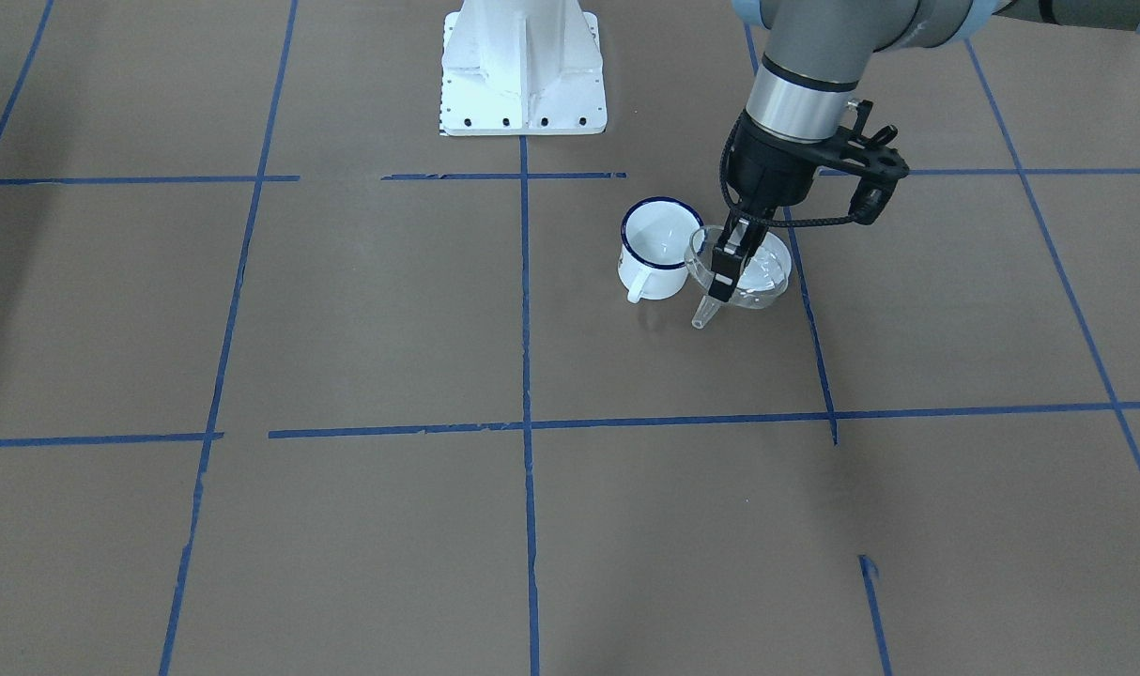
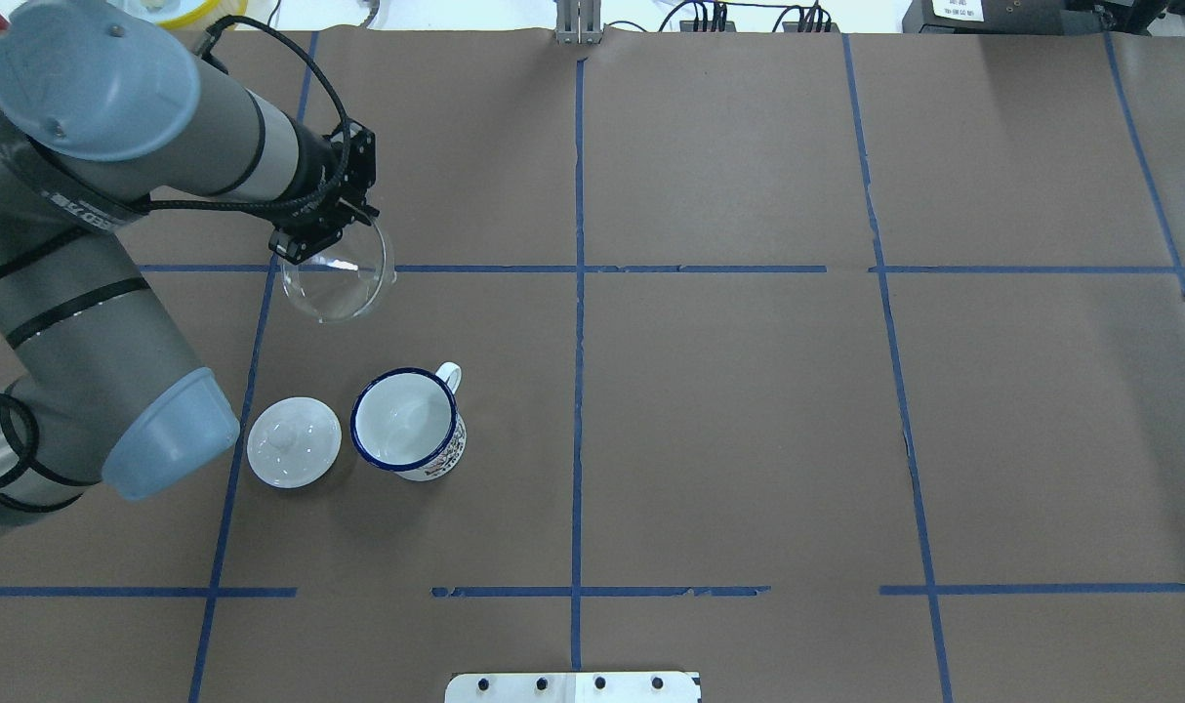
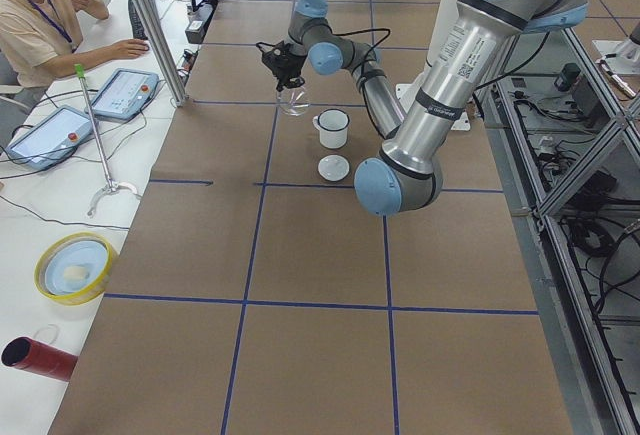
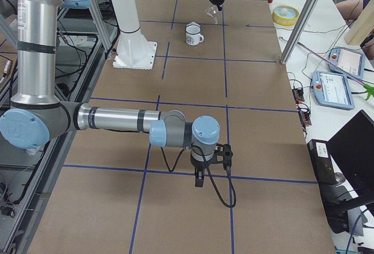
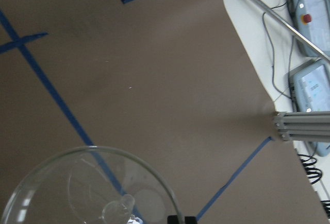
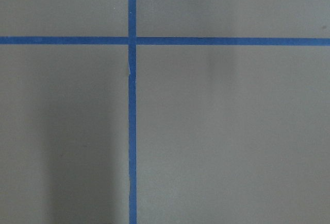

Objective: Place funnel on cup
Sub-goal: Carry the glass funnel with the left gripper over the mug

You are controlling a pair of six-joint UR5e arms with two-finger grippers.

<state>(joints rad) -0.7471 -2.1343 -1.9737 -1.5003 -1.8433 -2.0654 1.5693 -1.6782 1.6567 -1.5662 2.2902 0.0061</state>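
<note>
Left end effector [image 1: 721, 275] clamps the rim of the funnel [image 1: 769, 274], lifted, apart from the cup [image 1: 659, 246]

White knobbed lid [image 2: 294, 441] on table [image 2: 749, 439]

Light: even, diffuse. Shadows: soft, faint, beside cup [image 2: 404, 422]. Glare: small glints on my funnel [image 2: 337, 283]. Focus: sharp throughout.

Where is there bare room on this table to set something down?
The stretch on the robot's right of the centre tape line is bare table, though the right arm hangs over its far end. Crowded: the robot's left side, the lid beside the cup, the funnel held nearby by the left gripper.
</note>
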